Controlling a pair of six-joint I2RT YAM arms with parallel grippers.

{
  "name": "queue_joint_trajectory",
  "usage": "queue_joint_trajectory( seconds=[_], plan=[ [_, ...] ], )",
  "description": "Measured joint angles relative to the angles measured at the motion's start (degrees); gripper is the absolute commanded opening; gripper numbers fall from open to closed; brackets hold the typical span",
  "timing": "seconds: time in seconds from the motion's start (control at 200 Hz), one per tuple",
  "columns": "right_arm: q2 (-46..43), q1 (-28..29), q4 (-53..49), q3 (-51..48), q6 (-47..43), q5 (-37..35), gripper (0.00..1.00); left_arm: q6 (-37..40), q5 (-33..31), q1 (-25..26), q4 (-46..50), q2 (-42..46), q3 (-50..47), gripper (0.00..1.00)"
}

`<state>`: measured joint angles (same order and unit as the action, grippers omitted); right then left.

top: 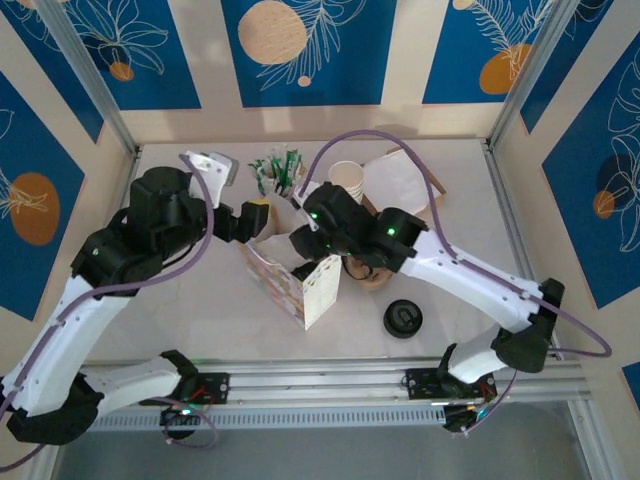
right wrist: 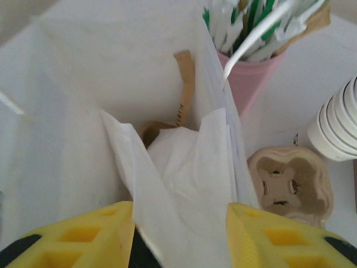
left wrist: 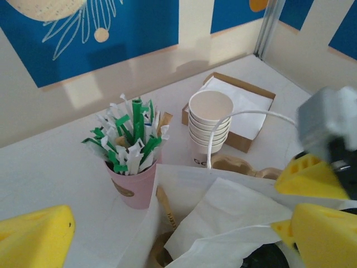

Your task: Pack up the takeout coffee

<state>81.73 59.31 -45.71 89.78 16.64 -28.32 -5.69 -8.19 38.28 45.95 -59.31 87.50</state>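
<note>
The white paper bag (top: 305, 285) stands open mid-table. A white napkin (right wrist: 184, 167) lies loosely in its mouth. Under the napkin shows a sliver of black (left wrist: 268, 258), apparently the lid of the takeout coffee (right wrist: 138, 254); the cup itself is hidden. My right gripper (right wrist: 181, 223) hovers over the bag's mouth, open, with the napkin lying between its yellow fingers (right wrist: 268, 234) and not pinched. My left gripper (left wrist: 178, 245) sits at the bag's far left corner (top: 255, 213), open wide, with its fingers clear of the bag's rim.
Behind the bag stand a pink cup of wrapped straws (left wrist: 131, 162), a stack of lidless cream cups (left wrist: 210, 120) and a brown napkin box (left wrist: 245, 111). A pulp cup carrier (right wrist: 290, 184) lies right of the bag. A loose black lid (top: 403, 318) rests front right.
</note>
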Motion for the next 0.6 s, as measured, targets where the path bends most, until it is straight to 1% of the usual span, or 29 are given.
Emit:
queue_joint_trajectory(
  seconds=[0.135, 0.27, 0.29, 0.4, 0.45, 0.5, 0.535, 0.6],
  plan=[
    [-6.4, 1.1, 2.7, 0.1, -1.0, 0.3, 0.55, 0.2, -1.3, 0.0, -0.3, 3.7, -0.1, 1.0],
    [-16.1, 1.4, 9.5, -3.3, -3.6, 0.2, 0.65, 0.9, -5.0, 0.0, -3.6, 8.5, -2.8, 1.0],
    [-17.9, 1.3, 10.6, -4.4, -4.0, 0.0, 0.68, 1.2, -5.8, 0.0, -4.2, 9.1, -3.5, 1.0],
    [-26.0, 0.9, 16.0, -10.8, -7.4, -2.0, 0.77, 2.7, -12.1, 0.0, -8.3, 12.9, -8.5, 1.0],
    [-29.1, 0.2, 18.2, -14.0, -9.2, -3.4, 0.79, 3.3, -15.5, 0.0, -10.1, 13.6, -10.6, 1.0],
    [-32.0, -1.3, 20.0, -17.1, -10.5, -5.0, 0.8, 4.3, -19.3, -0.3, -11.9, 13.4, -12.6, 1.0],
    [-33.8, -2.7, 21.4, -19.6, -11.6, -6.1, 0.85, 4.8, -21.6, -0.7, -13.1, 13.1, -14.0, 1.0],
    [-36.9, -6.0, 23.3, -23.9, -13.4, -7.8, 0.87, 4.9, -25.1, -3.1, -14.3, 12.0, -16.2, 1.0]
  ],
)
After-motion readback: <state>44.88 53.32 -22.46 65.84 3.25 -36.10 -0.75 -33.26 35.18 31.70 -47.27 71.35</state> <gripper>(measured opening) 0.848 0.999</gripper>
